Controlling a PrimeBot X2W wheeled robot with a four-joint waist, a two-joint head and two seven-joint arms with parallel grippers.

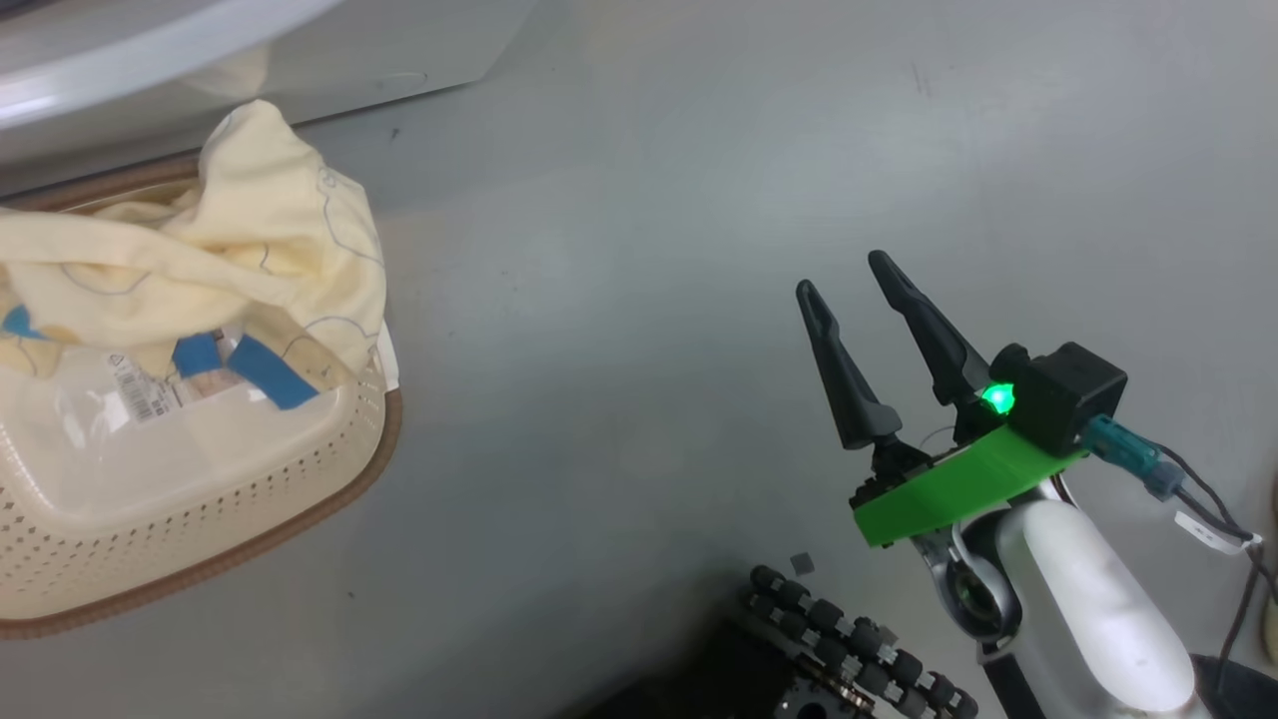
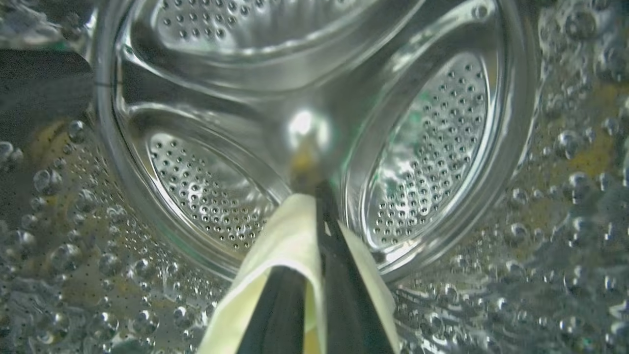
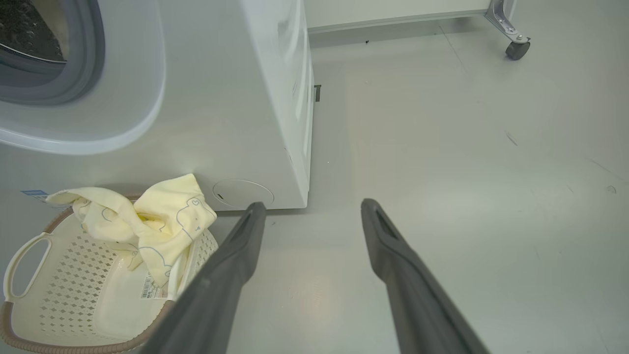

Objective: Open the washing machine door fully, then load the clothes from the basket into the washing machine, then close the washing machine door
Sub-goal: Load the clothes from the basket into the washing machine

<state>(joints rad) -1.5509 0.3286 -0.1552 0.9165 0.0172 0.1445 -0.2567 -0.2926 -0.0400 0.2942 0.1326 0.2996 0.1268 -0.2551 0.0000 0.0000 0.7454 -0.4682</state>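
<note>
The white washing machine (image 3: 221, 123) is seen ahead and to the left of the right gripper (image 3: 314, 206), with its grey rubber ring (image 3: 83, 59) around the round opening. Its shiny steel drum (image 2: 417, 147), perforated with small holes and studded with raised bumps, is seen all round the left gripper (image 2: 317, 196), and the drum's back wall lies straight ahead of the fingertips.

On the grey floor (image 1: 649, 300), well apart to the left of the right gripper (image 1: 844, 275), the cream perforated basket (image 1: 250, 559) is set just in front of the machine. It is edged with a brown rim, and a label sticker (image 1: 140, 384) is stuck inside.

The clothes (image 1: 250, 240), pale yellow with thin line drawings and blue patches (image 1: 270, 369), are heaped over the basket's far side.

The left gripper's dark fingers are closed together, and a fold of the pale yellow clothes (image 2: 290, 236) is pinched between them. The right gripper's fingers are spread wide apart above the bare floor; nothing is held or touched.
</note>
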